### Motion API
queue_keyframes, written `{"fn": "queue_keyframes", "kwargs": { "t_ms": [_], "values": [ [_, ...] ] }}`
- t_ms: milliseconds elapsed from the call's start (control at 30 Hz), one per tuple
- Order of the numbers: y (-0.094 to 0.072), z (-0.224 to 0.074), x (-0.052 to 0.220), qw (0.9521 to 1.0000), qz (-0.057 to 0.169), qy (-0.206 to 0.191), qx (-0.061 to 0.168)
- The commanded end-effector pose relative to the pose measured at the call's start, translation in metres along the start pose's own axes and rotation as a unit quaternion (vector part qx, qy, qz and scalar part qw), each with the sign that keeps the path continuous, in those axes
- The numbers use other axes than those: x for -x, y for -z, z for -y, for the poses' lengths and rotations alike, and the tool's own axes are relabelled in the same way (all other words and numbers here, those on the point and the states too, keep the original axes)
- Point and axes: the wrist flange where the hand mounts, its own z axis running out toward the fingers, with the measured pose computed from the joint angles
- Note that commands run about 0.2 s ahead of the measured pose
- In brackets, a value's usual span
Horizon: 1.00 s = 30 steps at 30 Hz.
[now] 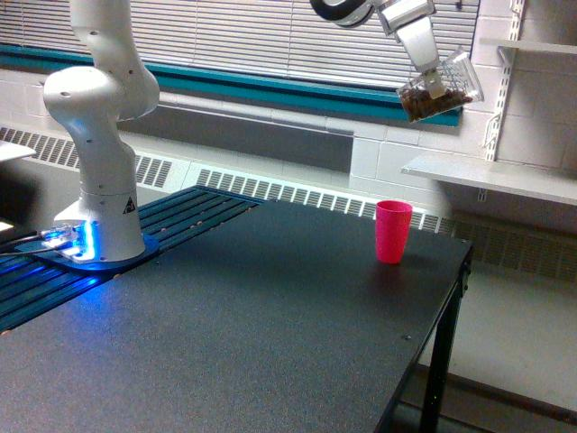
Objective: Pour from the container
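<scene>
Hand (435, 83) clamped on tilted container (439, 93), brown granules inside, high above pink cup (393, 232).

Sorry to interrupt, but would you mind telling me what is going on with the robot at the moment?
The arm's tool holds a clear container high in the air, tilted on its side, with brown granules gathered along its lower wall. A pink cup stands upright on the black table below, near the far edge. The container sits slightly to the exterior view's right of the cup. Nothing is visibly falling from the container.
</scene>
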Motion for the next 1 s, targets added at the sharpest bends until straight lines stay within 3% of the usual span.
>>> {"fn": "queue_keyframes", "kwargs": {
  "t_ms": [33,300,733,1000],
  "values": [
    [0.005,0.017,0.019,0.9998,-0.006,0.017,-0.011],
    [-0.003,0.033,0.051,0.9989,0.003,0.045,-0.016],
    [-0.023,0.047,0.113,0.9936,0.041,0.104,-0.019],
    [-0.037,0.047,0.143,0.9896,0.061,0.13,-0.008]
  ]
}}
